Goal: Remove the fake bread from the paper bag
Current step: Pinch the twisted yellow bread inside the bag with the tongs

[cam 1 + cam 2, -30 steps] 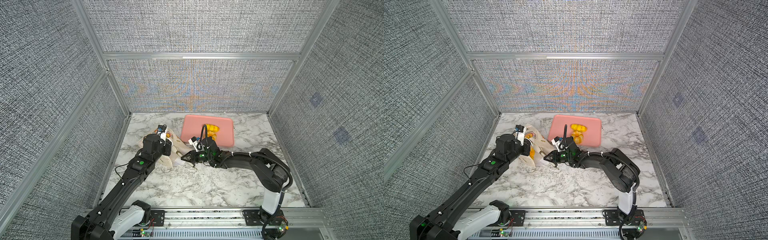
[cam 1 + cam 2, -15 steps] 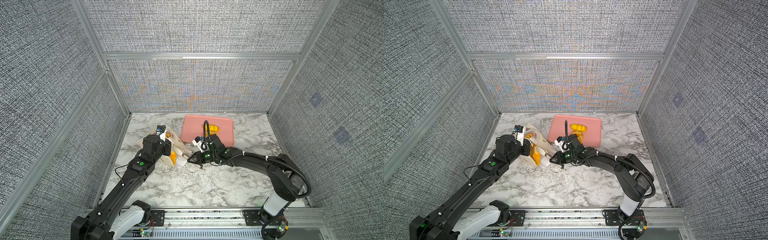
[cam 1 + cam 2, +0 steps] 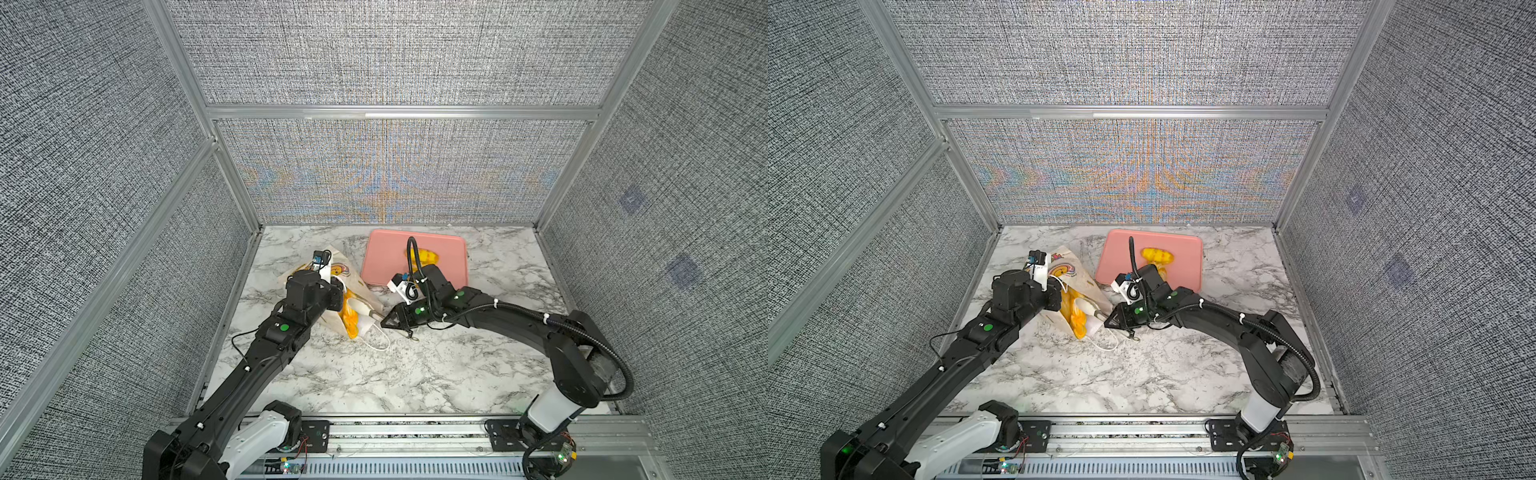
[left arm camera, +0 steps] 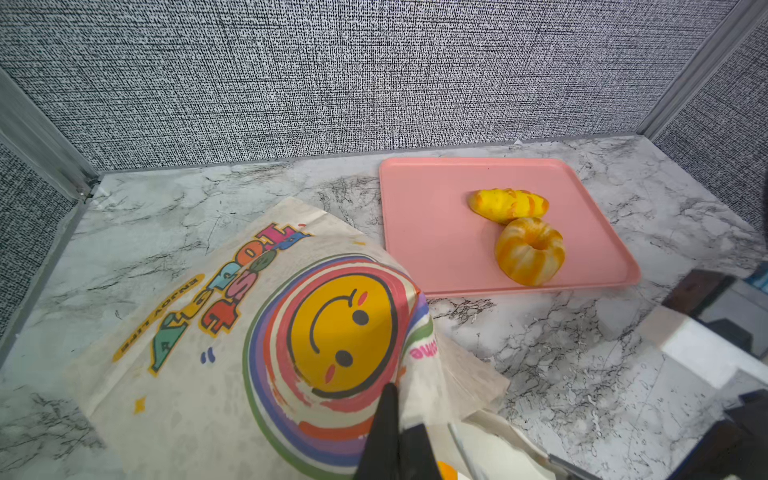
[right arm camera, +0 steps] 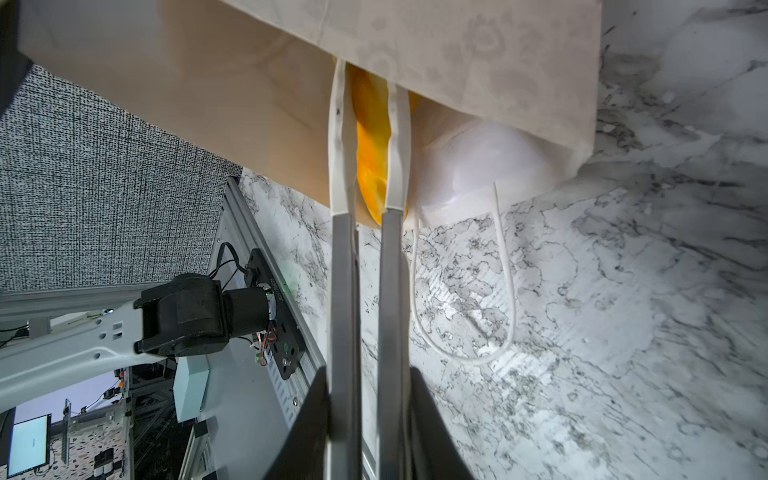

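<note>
Bread comes out of the bag: the right gripper [image 5: 370,137] reaches with a pair of tongs into the mouth of the paper bag [image 4: 199,374]. The tongs' two white-tipped arms [image 5: 340,137] are closed to a narrow gap on a glossy orange-yellow fake bread piece [image 5: 372,166], and their tips vanish under the bag's upper lip. The left gripper [image 4: 392,419], jaws pressed together, pinches the bag's printed top wall near that opening. The bag lies on its side toward the left edge of the marble desk [image 3: 374,374], with one white cord handle [image 5: 509,291] looped on the marble. A pale rounded shape inside the mouth is hard to identify, and the rest of the contents cannot be seen. By the back edge, a pink tray [image 4: 419,224] carries a small yellow loaf [image 4: 509,203] touching a ring cake [image 4: 530,251].
</note>
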